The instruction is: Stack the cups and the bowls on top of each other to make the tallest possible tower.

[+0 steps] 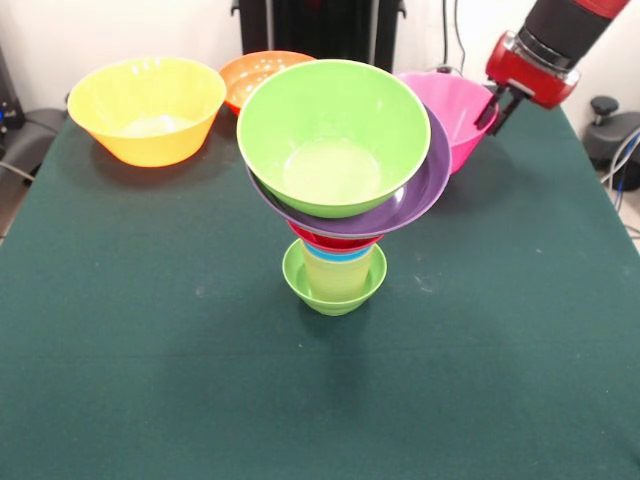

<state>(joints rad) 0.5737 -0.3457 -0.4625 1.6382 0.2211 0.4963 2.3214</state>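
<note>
1. Nearest the camera, just below the frame's centre, the small lime-green bowl [334, 285] is sitting upright on the green table [150, 380] and carrying the tower [338, 190].
2. Inside that bowl a pale yellow cup [340, 272] is standing, with a thin blue cup rim [338, 256] and a red piece [335, 241] showing above it; whether the red is a cup or the small bowl I cannot tell.
3. On top of those the wide purple bowl [415, 205] is tilting, and the large green bowl [333, 135] is resting in it, leaning toward the camera, so the pile is looking top-heavy.
4. Along the upper part of the frame two bowls are waiting loose: the yellow bowl [147, 108] at upper left and the orange bowl [250, 75] half hidden behind the green one; the pink bowl [458, 112] at upper right has the gripper at its rim.
5. At upper right the gripper [496, 110] is reaching down from the red arm [545, 55] at the pink bowl's right rim; its dark fingers are sitting right at that rim, but I cannot tell whether they are clamped on it or loose.
6. What the coming move turns on, as I judge it: the pink bowl has the gripper at its right rim, whether or not it is gripped yet, while the tower is standing down and to the left of it, well apart, so a carried bowl would be travelling lower left and arriving above the tilted green bowl, where a careless touch could topple everything.
</note>
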